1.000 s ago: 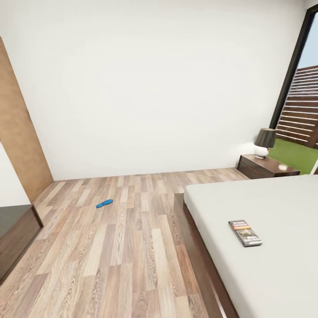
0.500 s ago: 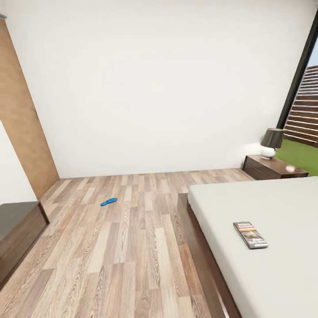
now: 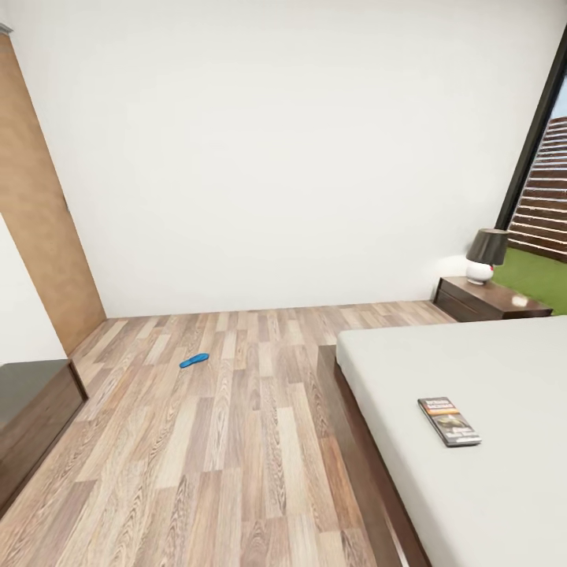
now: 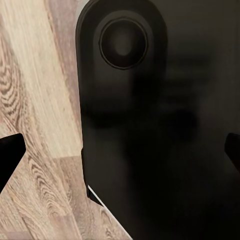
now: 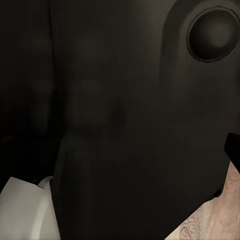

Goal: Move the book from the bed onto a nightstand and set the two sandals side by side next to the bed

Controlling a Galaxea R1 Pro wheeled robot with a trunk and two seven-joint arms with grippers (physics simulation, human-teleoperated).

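The book (image 3: 449, 421), a thin dark paperback with an orange band, lies flat on the pale mattress of the bed (image 3: 504, 354) near its left side. One blue sandal (image 3: 194, 361) lies on the wood floor well left of the bed, towards the far wall. A dark nightstand (image 3: 490, 300) stands beyond the bed's far corner. In the left wrist view my left gripper (image 4: 122, 157) is open, its black fingertips (image 4: 10, 157) far apart over my own dark body. The right wrist view has one fingertip (image 5: 234, 150) at the frame's edge, nothing held.
A lamp with a dark shade (image 3: 485, 255) and a small white object stand on the nightstand. A low dark wooden bench (image 3: 35, 409) sits at the near left. A brown wall panel (image 3: 39, 228) and a tall dark-framed window (image 3: 539, 157) flank the white wall.
The whole head view has shifted a little, so the camera turned slightly left. Book, sandal and furniture have stayed where they were.
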